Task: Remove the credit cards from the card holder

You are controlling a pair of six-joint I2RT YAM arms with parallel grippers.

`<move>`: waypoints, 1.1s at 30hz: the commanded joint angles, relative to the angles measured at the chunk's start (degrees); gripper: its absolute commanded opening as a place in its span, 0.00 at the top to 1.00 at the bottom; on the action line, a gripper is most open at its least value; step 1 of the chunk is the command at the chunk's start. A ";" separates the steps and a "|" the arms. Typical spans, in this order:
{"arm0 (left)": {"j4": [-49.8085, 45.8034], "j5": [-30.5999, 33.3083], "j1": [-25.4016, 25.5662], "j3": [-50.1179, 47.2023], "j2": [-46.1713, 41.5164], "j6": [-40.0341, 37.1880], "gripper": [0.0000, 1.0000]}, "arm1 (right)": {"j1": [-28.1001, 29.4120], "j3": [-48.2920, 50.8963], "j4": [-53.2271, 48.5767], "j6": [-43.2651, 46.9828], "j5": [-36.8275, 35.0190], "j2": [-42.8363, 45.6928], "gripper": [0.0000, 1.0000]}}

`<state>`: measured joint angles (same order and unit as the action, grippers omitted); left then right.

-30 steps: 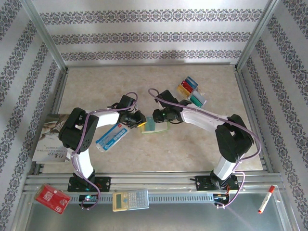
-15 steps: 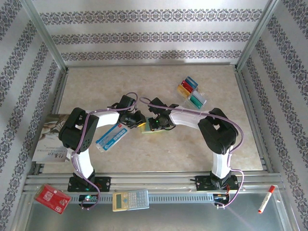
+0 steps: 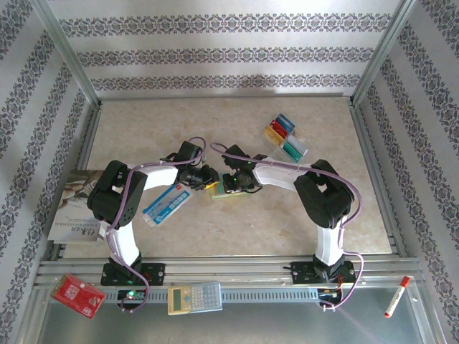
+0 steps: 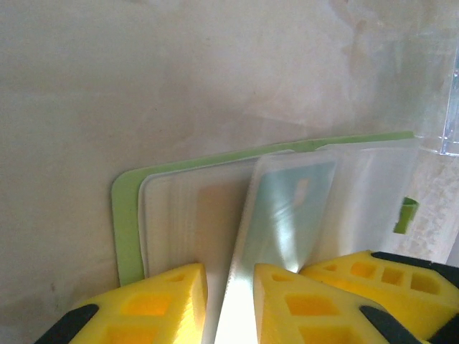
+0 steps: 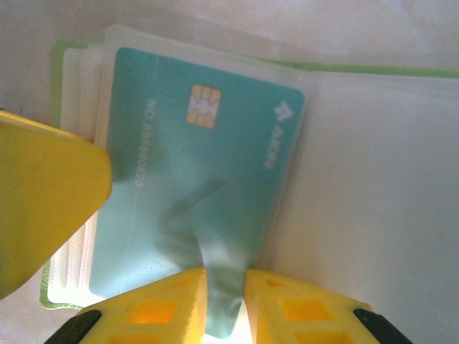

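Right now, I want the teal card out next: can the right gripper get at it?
Probably yes. The right gripper is part open over the teal card at its near edge; only a clear sleeve covers it. The left gripper, at the card holder's other side, is not in the way.

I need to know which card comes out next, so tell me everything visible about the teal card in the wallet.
The teal card is thin, glossy plastic with rounded corners, a gold chip, a white logo and a faint number line. It sits inside a clear sleeve of the open lime-green card holder. The right gripper holds its jaws apart over the card's near edge.
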<state>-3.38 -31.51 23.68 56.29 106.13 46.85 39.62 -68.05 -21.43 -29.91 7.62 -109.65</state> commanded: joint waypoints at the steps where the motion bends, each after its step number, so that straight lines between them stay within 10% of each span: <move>1: -6.60 3.70 0.64 -1.68 2.59 -2.38 0.72 | -1.75 3.19 2.75 -1.38 2.20 -1.16 0.74; 12: 0.80 -9.45 0.81 0.03 2.47 -3.00 0.78 | -3.30 4.80 6.26 -2.28 8.31 -1.97 0.75; 33: -9.07 -1.06 0.40 5.93 -0.04 -11.02 0.77 | -3.93 5.10 5.87 -1.59 8.38 -1.53 0.76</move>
<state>-10.07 -33.85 23.66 60.69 106.39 37.76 36.10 -64.60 -14.50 -31.59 17.45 -109.21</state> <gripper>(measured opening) 0.226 0.236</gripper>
